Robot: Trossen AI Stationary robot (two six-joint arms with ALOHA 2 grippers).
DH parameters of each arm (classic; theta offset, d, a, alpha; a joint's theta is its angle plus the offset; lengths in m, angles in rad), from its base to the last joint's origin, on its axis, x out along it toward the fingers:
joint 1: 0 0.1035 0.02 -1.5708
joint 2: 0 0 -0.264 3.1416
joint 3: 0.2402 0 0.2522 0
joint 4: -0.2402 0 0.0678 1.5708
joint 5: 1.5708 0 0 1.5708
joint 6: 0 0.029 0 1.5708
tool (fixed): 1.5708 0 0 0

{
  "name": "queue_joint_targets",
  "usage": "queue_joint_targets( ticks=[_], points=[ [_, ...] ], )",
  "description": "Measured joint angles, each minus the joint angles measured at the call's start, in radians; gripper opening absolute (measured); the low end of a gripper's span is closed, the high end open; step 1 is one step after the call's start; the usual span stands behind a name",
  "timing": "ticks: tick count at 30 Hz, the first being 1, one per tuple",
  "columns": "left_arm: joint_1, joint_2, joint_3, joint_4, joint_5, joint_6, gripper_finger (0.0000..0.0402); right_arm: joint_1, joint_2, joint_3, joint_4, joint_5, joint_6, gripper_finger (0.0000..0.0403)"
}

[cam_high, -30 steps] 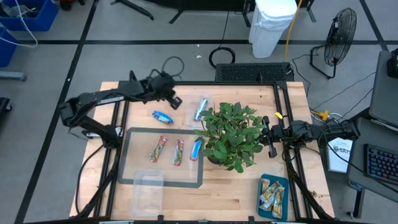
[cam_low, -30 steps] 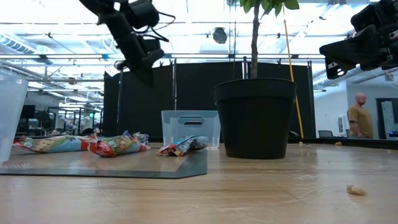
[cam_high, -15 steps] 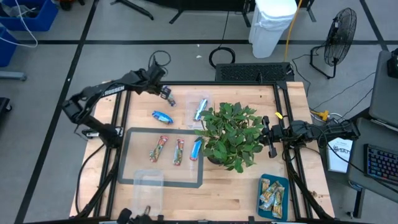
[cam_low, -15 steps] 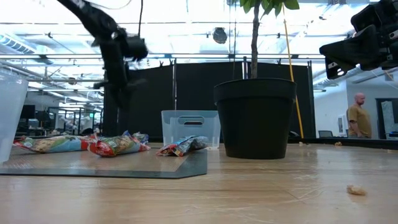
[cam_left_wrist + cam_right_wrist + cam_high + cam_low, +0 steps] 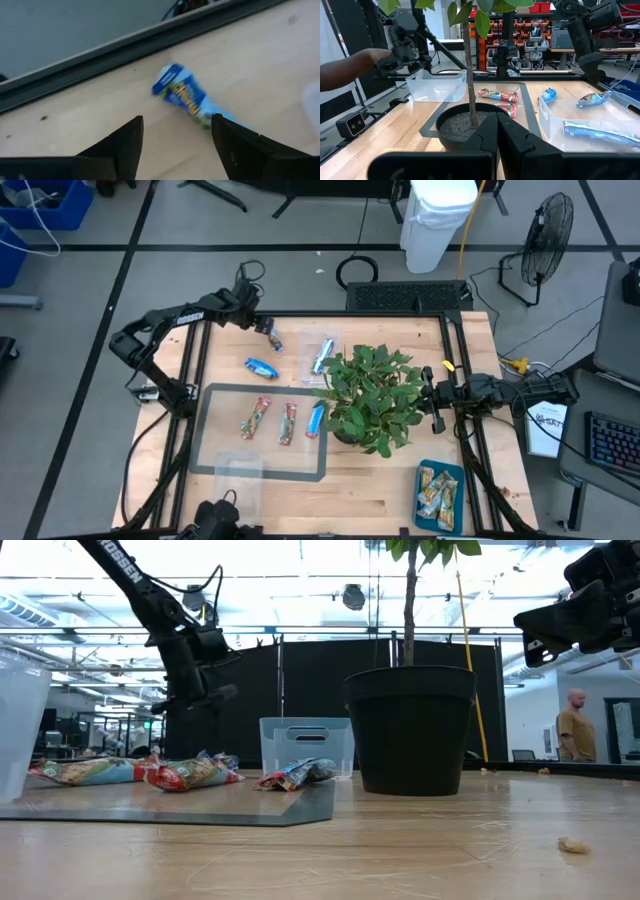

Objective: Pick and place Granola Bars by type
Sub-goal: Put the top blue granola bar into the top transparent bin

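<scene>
Table (image 5: 400, 500) of pale wood fills the middle of the high view, with a potted plant (image 5: 372, 395) at its centre. At upper left the left gripper (image 5: 268, 334) reaches over the table's far edge, with a blue-wrapped bar (image 5: 273, 339) right at its tip; whether they touch cannot be told here. Just below lies a second blue bar (image 5: 262, 366), and to the right a clear tub (image 5: 320, 356) holds another. On the grey mat (image 5: 215, 465) at lower left lie two red-and-tan bars (image 5: 256, 419), (image 5: 287, 423) and one blue bar (image 5: 316, 419); an empty clear tub (image 5: 237, 485) sits on the mat's lower edge. The teal tray (image 5: 421, 517) at lower right holds green-and-beige bars (image 5: 438, 492). The right gripper (image 5: 428, 397) hangs beside the plant at centre right.

In the low view the left gripper (image 5: 200, 697) hangs above the table at upper left, over bars (image 5: 185, 773) on the mat.

The left wrist view shows its fingers (image 5: 125, 145) spread wide and empty, the blue-wrapped bar (image 5: 187, 97) lying on the wood between and beyond them, at frame centre.

The right wrist view shows the right gripper's fingers (image 5: 485, 132) pressed together on nothing, in front of the plant pot (image 5: 447, 127). A person's hand (image 5: 350, 67) shows at the left edge.
</scene>
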Motion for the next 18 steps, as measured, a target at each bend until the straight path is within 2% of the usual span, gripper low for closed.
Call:
queue_joint_targets(
  ticks=[7,18],
  points=[
    [-0.007,0.001,0.0,-0.003,0.139,-0.082,0.0232,0.0,0.0,0.0,0.0,0.0,0.0,0.0],
    [-0.055,0.001,0.0,-0.046,0.1,-0.212,0.0206,0.0,0.0,0.0,0.0,0.0,0.0,0.0]
  ],
)
